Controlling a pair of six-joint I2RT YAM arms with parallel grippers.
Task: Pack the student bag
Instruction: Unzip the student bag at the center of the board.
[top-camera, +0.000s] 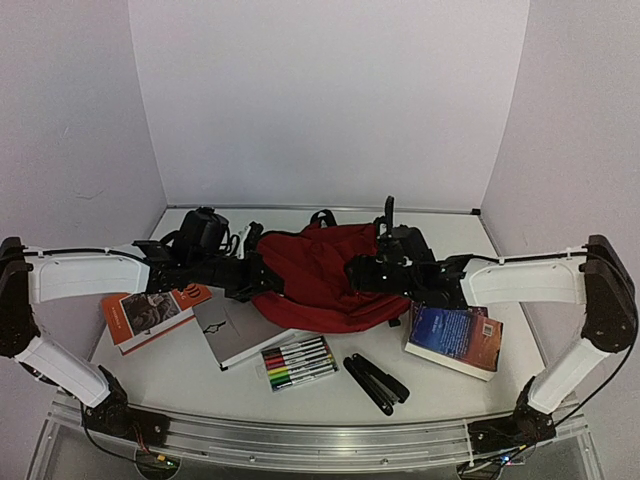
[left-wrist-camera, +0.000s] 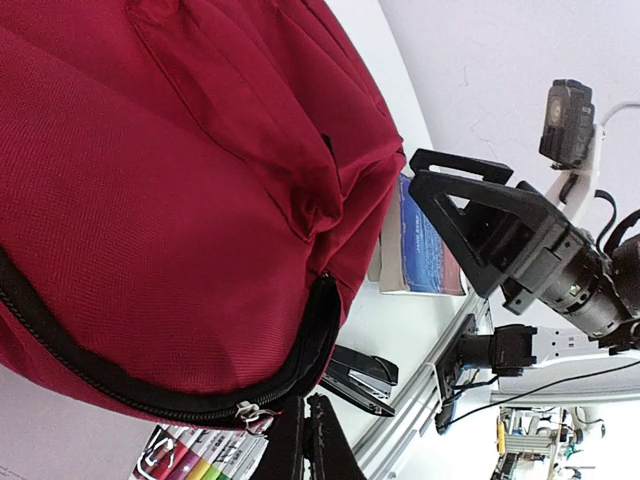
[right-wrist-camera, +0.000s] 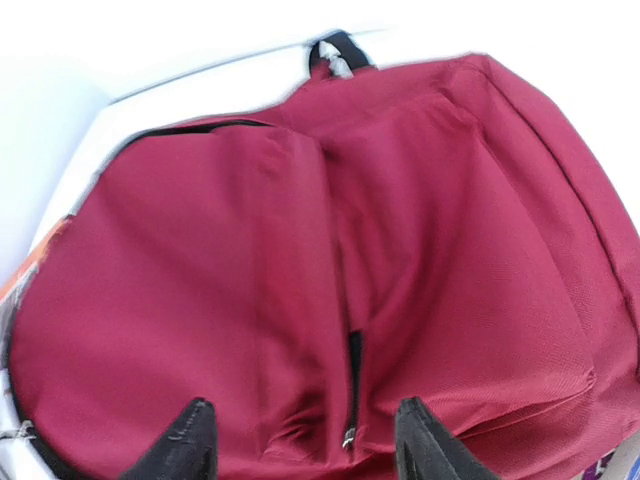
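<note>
Presently, the right pincer (right-wrist-camera: 305, 450) has its jaws apart above the student bag (right-wrist-camera: 200, 300), with a zipper pull (right-wrist-camera: 348, 436) between the fingertips. The left pincer (left-wrist-camera: 305, 445) has its jaws together at the bag's zipper edge; any grip there cannot be told. A marker set (left-wrist-camera: 190, 465) lies just beside it on the table (top-camera: 180, 380), and a blue book (left-wrist-camera: 425, 240) lies to the right of the bag.

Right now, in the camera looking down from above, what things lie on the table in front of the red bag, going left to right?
Orange book → white notebook → pack of markers → black stapler → blue book.
</note>
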